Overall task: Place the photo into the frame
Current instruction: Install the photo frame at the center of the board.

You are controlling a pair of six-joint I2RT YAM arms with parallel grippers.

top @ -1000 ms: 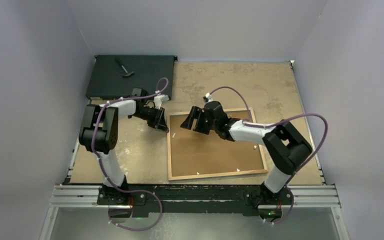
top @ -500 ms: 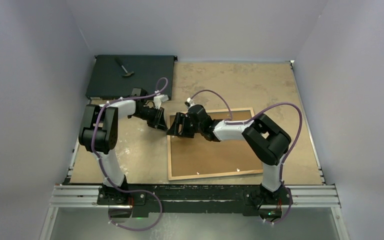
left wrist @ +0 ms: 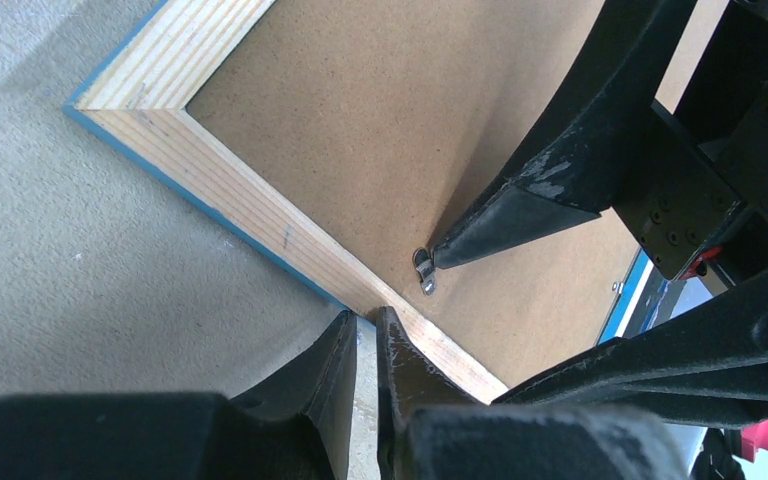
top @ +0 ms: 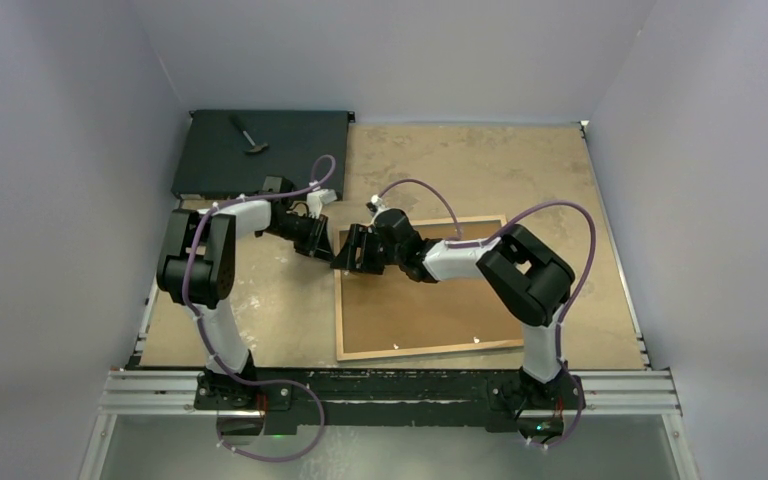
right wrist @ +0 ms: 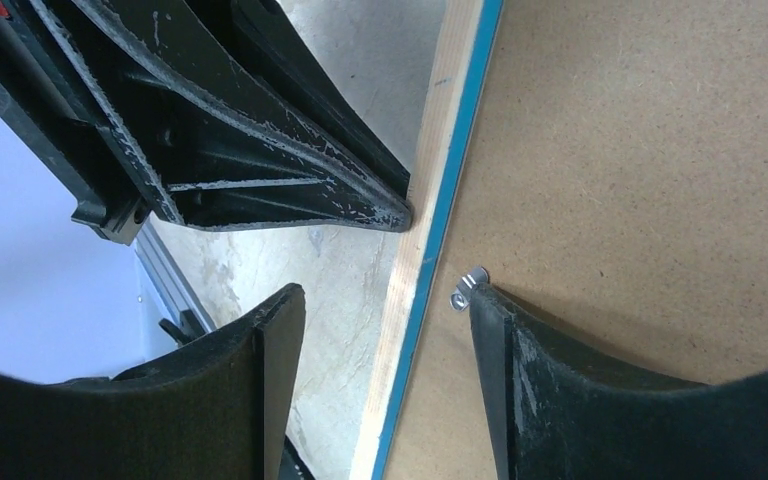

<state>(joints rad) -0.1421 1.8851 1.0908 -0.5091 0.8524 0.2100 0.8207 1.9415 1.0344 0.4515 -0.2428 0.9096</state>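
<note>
Your right gripper (right wrist: 385,292) has swung off the middle of the fibreboard backing panel (right wrist: 660,150) to the frame's (right wrist: 457,90) left rail. Its jaws have narrowed on the way but stand well apart and hold nothing. They straddle that rail: one finger hangs over the bare table (right wrist: 350,260) outside, and the other has its tip right against a small metal retaining tab (right wrist: 468,285) on the panel.

Your left gripper (left wrist: 360,340) has not moved. Its fingers are drawn almost together with only a slit between them and nothing in it, and the tips are set against the outer edge of the same rail, just beside the tab (it reads as a brace, not a grasp).

The frame lies face down near the middle of the table, bare wood up with a sliver of blue along its edge, and the backing panel sits in it.

You cannot see the photo in any view, so where it lies cannot be told.

Judging by this, the work has shifted to the fastening. The tab probably has to be turned over the rail to fasten the panel, so the task looks to be at a late stage. Watch that the fingertip does not skid off so small a tab.
</note>
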